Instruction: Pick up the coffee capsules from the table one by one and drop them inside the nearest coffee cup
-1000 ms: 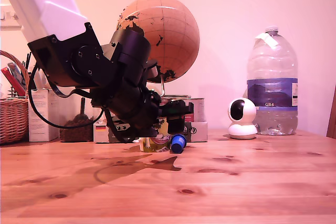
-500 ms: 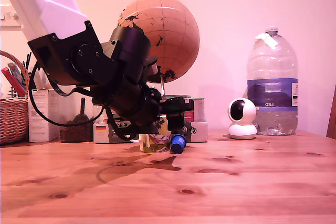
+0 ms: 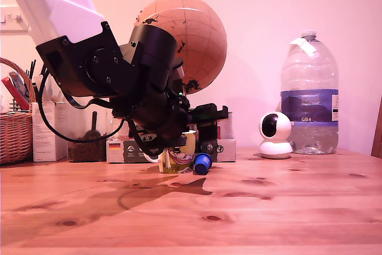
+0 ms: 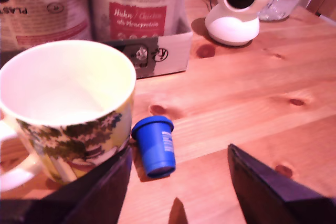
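Just one blue capsule [image 4: 154,145]; one mug [image 4: 63,111]

In the exterior view only the upper left part of the coffee cup [image 3: 178,158] is hidden behind the arm, while in the wrist view its handle is cut off at the lower left frame edge and the tins' [image 4: 137,9] labels are cropped at the top.

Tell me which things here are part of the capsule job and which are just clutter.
Job: blue coffee capsule lying beside the mug; illustrated mug, empty; open gripper; pine table.

Clutter: globe, water bottle, white camera, wicker basket, labelled tins.
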